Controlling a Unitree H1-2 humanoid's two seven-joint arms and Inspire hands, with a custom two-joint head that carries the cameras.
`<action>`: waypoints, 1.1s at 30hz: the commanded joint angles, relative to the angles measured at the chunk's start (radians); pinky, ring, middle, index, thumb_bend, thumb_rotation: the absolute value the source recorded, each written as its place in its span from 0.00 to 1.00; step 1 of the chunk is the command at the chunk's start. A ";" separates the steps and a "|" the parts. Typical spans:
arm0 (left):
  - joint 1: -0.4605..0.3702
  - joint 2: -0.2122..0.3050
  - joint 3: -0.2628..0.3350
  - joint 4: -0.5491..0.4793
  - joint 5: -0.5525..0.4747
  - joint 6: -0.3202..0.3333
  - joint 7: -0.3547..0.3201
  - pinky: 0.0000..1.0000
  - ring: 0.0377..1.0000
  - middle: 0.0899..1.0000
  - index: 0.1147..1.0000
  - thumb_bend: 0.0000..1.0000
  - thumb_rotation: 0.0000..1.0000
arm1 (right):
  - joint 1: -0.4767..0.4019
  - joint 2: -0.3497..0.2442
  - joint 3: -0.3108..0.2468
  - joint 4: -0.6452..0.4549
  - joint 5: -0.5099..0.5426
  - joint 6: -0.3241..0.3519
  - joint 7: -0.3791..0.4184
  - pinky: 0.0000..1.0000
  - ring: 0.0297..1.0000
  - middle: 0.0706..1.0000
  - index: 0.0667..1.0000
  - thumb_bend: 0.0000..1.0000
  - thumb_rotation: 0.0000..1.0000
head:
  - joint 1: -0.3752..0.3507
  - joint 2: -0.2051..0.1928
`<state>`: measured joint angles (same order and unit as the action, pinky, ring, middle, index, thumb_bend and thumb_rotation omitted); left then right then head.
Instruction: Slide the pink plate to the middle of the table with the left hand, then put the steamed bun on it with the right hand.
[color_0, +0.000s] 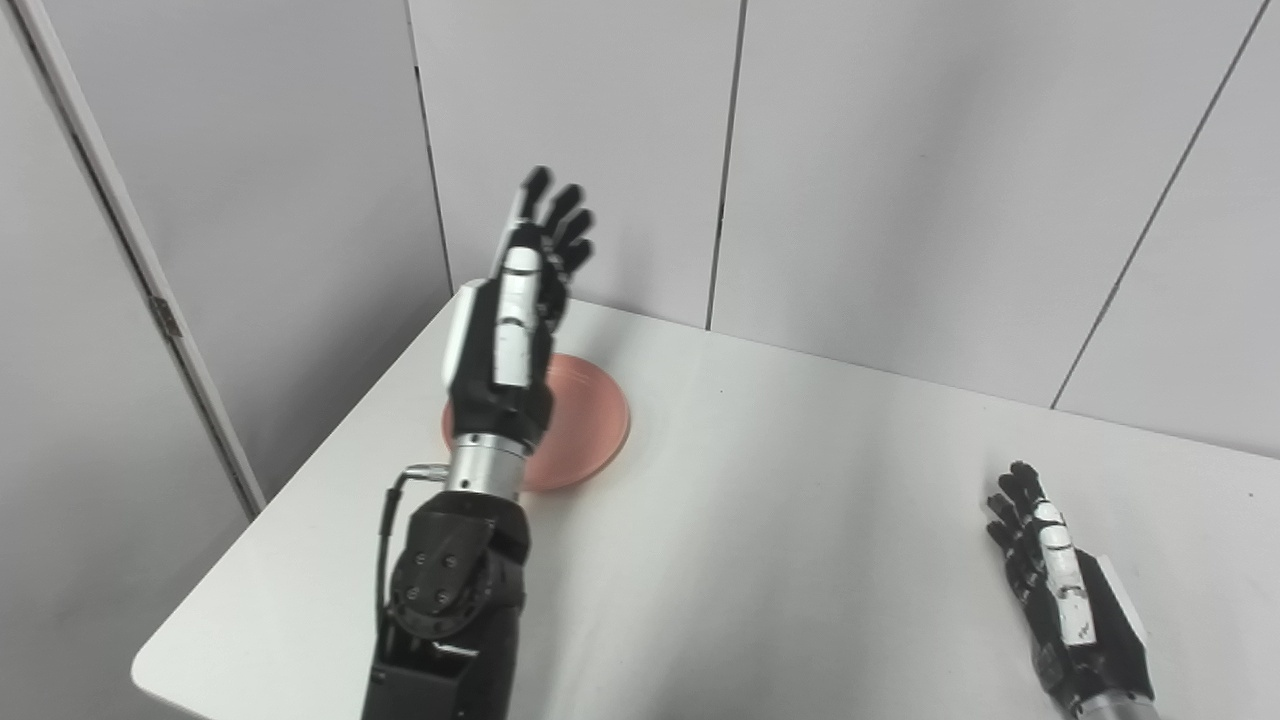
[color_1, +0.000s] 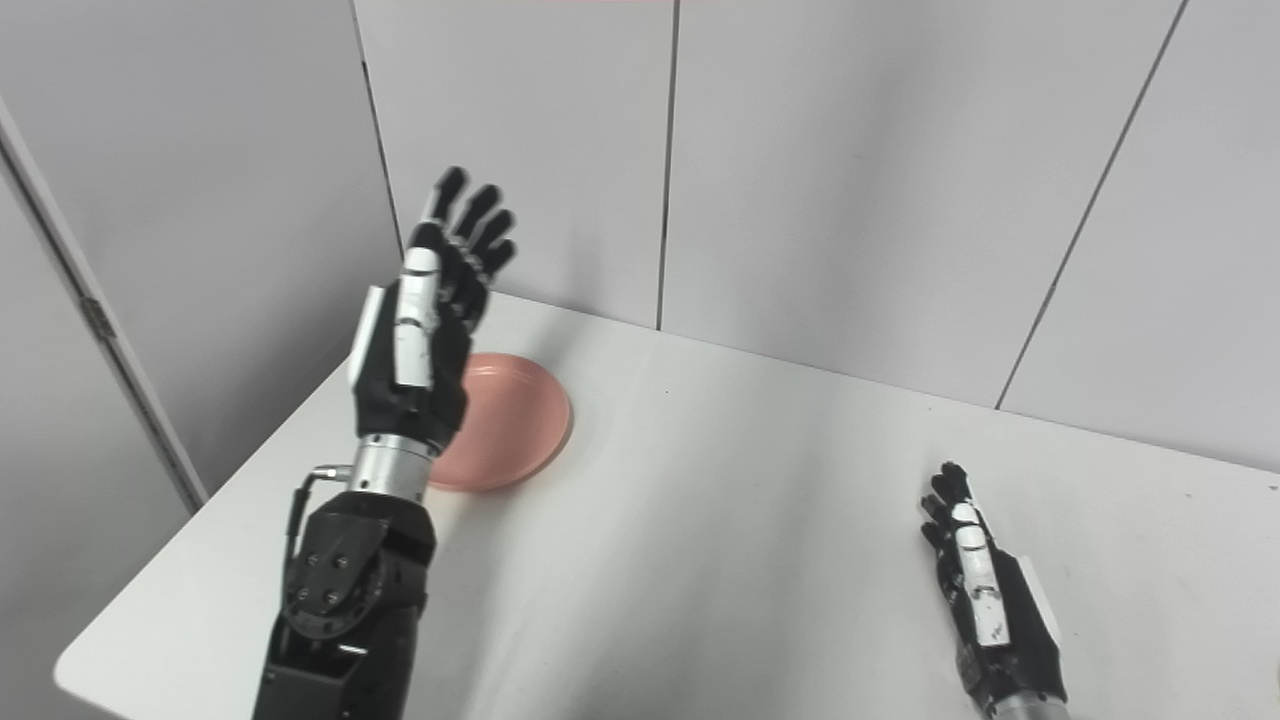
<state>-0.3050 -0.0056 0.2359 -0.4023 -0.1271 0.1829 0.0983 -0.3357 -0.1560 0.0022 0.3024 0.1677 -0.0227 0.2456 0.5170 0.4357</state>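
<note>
A pink plate (color_0: 585, 420) lies on the white table (color_0: 760, 520) near its far left corner; it also shows in the right eye view (color_1: 510, 420). My left hand (color_0: 515, 310) is raised above the plate's left side, fingers stretched out and apart, holding nothing. It covers part of the plate. My right hand (color_0: 1060, 585) rests flat near the table's front right, fingers apart, empty. No steamed bun is in view.
Grey wall panels (color_0: 850, 150) stand right behind the table's far edge. The table's left edge (color_0: 330, 440) runs close beside my left arm. A white frame (color_0: 130, 250) stands at the left.
</note>
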 joint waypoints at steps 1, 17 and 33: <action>-0.030 0.024 0.019 -0.005 -0.007 -0.038 0.018 0.95 0.94 0.95 0.97 0.49 1.00 | 0.040 -0.012 -0.012 0.056 -0.006 0.008 -0.007 1.00 1.00 1.00 1.00 0.14 1.00 | 0.000 0.001; -0.029 0.118 0.198 0.171 -0.114 -0.153 0.054 0.97 0.95 0.96 0.97 0.49 1.00 | 0.048 -0.020 -0.018 0.016 0.007 0.049 -0.003 1.00 1.00 1.00 1.00 0.13 1.00 | 0.031 0.007; -0.039 0.161 0.264 0.336 -0.229 -0.160 0.062 0.98 0.95 0.95 0.98 0.47 1.00 | 0.052 -0.023 -0.015 0.002 -0.006 0.055 -0.007 1.00 1.00 1.00 1.00 0.14 1.00 | 0.033 0.016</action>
<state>-0.3071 0.1293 0.4979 -0.0606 -0.3428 0.0491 0.1584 -0.3274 -0.1605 -0.0039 0.2801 0.1724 -0.0108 0.2515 0.5507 0.4510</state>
